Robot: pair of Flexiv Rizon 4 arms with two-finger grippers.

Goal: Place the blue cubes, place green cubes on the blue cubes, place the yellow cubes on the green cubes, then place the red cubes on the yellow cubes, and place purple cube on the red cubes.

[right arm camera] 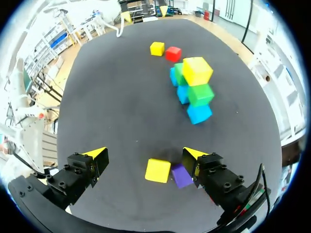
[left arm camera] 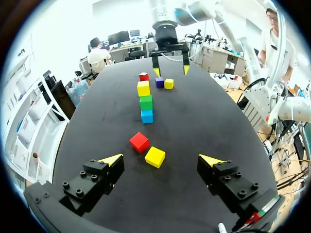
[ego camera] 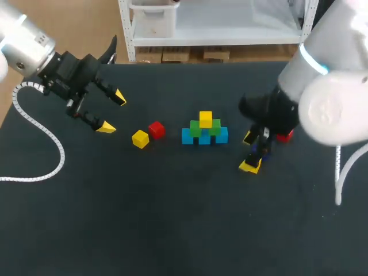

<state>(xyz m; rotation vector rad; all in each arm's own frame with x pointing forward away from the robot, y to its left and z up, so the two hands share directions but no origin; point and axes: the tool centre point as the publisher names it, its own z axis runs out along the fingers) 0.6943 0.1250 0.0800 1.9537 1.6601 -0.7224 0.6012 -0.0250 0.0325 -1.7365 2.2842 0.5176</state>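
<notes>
Left gripper (ego camera: 112, 112) hangs with its fingers spread wide over the far left part of the dark table (ego camera: 172, 230), its yellow tips angled toward the middle. Just ahead of it a loose red cube (left arm camera: 139, 141) and a loose yellow cube (left arm camera: 155, 157) lie close together, with bare table all round them. Beyond those stands the stack: three blue cubes (ego camera: 204, 139) in a row, two green cubes (ego camera: 196, 128) on them and a yellow top cube (ego camera: 206, 119) above. Across a gap from the stack, the right gripper (right arm camera: 144, 153) is down near the table, fingers apart. Between them lie a second yellow cube (right arm camera: 158, 170) and the purple cube (right arm camera: 181, 175), side by side, the purple one just beside one finger. A second red cube (ego camera: 284, 136) sits behind this gripper, partly hidden. The near half of the table lies open. The left arm slants in from the far left corner; the right arm bends steeply down from the right.
</notes>
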